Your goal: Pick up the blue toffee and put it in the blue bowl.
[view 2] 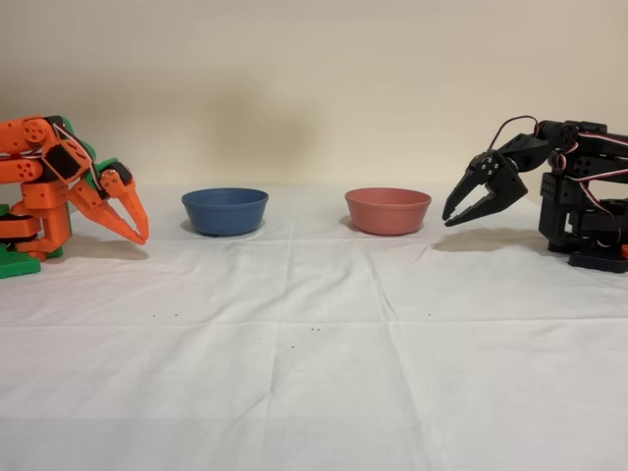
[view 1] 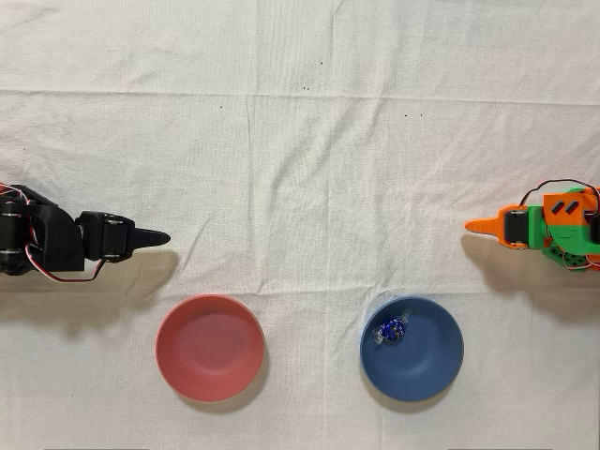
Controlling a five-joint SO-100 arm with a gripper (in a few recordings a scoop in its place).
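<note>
The blue toffee (view 1: 391, 330), a tiny shiny dark-blue sweet with clear twisted ends, lies inside the blue bowl (view 1: 427, 361), near its upper-left wall in the overhead view. My orange gripper (view 1: 472, 225) is drawn back at the right edge of that view, well above and to the right of the bowl, shut with nothing in it. In the fixed view the gripper (view 2: 140, 234) hangs at the far left with its tips pointing down at the cloth, left of the blue bowl (view 2: 225, 211). There the bowl's wall hides the toffee.
A pinkish-red bowl (view 1: 209, 347) of the same size stands beside the blue one, seen as the pinkish-red bowl (view 2: 388, 210) in the fixed view. The idle black arm (view 1: 56, 246) rests at the opposite side. A creased white cloth (view 1: 300, 141) covers the table.
</note>
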